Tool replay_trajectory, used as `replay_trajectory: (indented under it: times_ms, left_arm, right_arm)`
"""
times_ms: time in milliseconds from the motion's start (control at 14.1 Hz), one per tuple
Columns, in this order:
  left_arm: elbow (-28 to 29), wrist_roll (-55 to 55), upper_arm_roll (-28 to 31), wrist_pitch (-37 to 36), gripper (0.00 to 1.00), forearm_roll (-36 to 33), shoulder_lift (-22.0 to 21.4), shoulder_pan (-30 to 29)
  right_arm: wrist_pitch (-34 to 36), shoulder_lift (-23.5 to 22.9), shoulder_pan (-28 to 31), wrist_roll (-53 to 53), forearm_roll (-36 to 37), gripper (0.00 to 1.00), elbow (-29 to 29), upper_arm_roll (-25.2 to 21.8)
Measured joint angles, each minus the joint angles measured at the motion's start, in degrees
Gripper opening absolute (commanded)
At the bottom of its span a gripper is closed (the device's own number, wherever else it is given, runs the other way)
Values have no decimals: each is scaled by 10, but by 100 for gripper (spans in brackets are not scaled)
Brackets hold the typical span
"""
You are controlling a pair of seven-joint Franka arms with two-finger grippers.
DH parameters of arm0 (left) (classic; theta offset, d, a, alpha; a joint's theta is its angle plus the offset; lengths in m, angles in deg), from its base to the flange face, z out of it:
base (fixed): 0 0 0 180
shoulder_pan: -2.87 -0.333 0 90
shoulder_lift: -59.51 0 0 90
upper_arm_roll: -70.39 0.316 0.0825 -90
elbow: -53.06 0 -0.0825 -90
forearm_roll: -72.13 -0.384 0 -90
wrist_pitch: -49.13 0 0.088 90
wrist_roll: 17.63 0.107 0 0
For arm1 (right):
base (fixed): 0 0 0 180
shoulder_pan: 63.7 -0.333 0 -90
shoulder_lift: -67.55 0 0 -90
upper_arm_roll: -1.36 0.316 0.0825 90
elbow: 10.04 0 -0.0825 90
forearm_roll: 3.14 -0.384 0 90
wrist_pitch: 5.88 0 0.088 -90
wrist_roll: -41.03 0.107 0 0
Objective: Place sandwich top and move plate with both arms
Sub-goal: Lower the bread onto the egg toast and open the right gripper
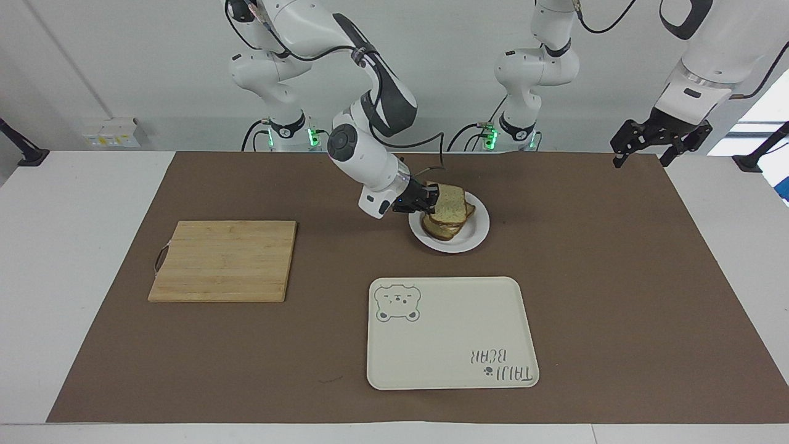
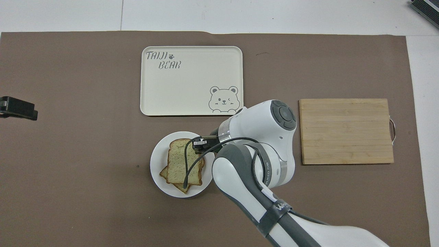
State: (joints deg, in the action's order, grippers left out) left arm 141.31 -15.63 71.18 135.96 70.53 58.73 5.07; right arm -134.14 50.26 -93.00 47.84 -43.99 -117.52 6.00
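So we've got the sandwich top sitting over the lower slice on the plate, pretty much covering it, with just the corners of the slice underneath poking out. From the facing view we can't really say if the top is fully resting on the stack or a hair above it.

Our right gripper is clamped shut on the edge of that bread, on the side toward the right arm's end of the table, and it comes in from above at a slant over the rim of the plate. A black cable from the wrist loops across the bread in the overhead view.

The cream tray with the bear drawing lies farther from the robots than the gripper, near the plate but apart from it. The wooden cutting board is off toward the right arm's end, well apart from the gripper.

Our left gripper just waits, fingers spread open, up over the brown mat at the left arm's end of the table.
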Motion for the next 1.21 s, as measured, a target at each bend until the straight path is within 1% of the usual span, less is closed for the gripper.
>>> replay_trajectory:
  times_ms: [213,567,780,1205]
  left_arm:
    - [0,0,0,0,100,0,0,0]
    - [0,0,0,0,100,0,0,0]
    - [0,0,0,0,100,0,0,0]
    - [0,0,0,0,100,0,0,0]
  right_arm:
    - [-30,-18,-10,-23,0,0,0,0]
    - [-31,-20,-12,-70,0,0,0,0]
    - [-35,-25,-21,-69,0,0,-2,0]
    - [-35,-35,-20,-52,-2,0,-2,-3]
